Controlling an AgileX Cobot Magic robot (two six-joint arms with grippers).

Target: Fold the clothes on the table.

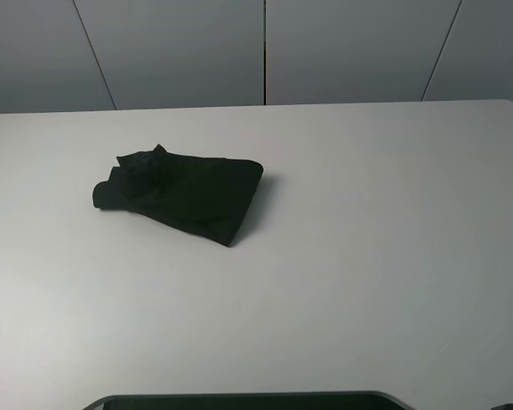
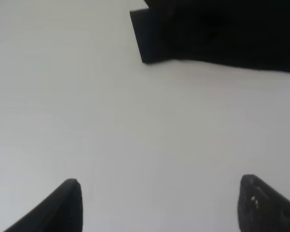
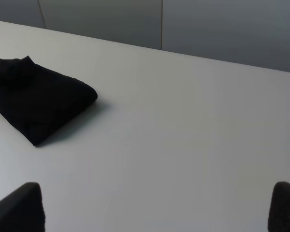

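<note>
The black T-shirt (image 1: 184,194) lies folded into a compact bundle on the white table (image 1: 368,239), left of centre. Its printed characters and neck label are hidden. It also shows in the right wrist view (image 3: 36,99) and at the edge of the left wrist view (image 2: 217,34). My left gripper (image 2: 159,203) is open and empty above bare table, a short way from the shirt. My right gripper (image 3: 157,208) is open and empty, well to the right of the shirt. Neither gripper shows in the exterior high view.
A grey panelled wall (image 1: 265,51) stands behind the table's far edge. A dark curved part (image 1: 239,400) of the robot base sits at the table's front edge.
</note>
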